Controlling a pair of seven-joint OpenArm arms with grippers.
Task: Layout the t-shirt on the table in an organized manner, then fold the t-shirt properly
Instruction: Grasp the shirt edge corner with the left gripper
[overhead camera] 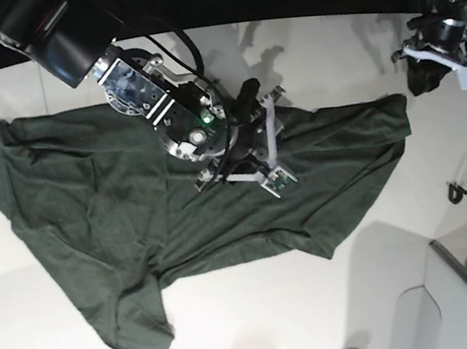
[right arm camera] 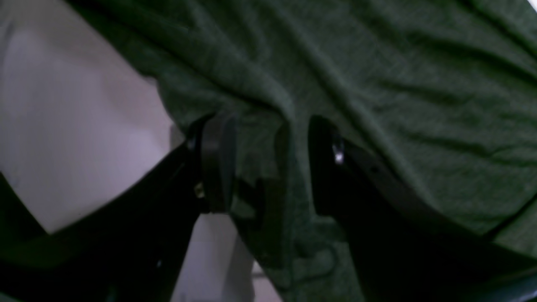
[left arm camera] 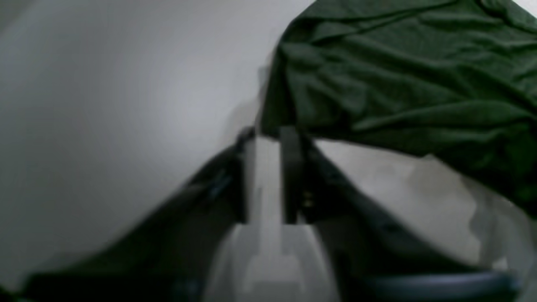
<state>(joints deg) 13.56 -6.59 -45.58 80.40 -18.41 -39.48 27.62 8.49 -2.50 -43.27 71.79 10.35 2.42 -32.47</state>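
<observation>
— What lay nearest?
— The t-shirt point(overhead camera: 177, 211), dark green and rumpled, spread over the left and middle of the white table point(overhead camera: 329, 49).
— The grippers?
— The right gripper point(right arm camera: 268, 163) stood spread on the cloth. The left gripper point(left arm camera: 270, 138) was slightly open beside its edge.

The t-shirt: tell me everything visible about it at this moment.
The t-shirt is dark green, plain, soft knit fabric with no print. It lies spread but wrinkled across the white table, not folded, one end reaching toward the base view's right, a sleeve-like flap hanging at lower left. The right gripper is over its middle, open fingers straddling a raised ridge of cloth. The left gripper is at the shirt's edge in its wrist view; whether it pinches the fabric is unclear.
</observation>
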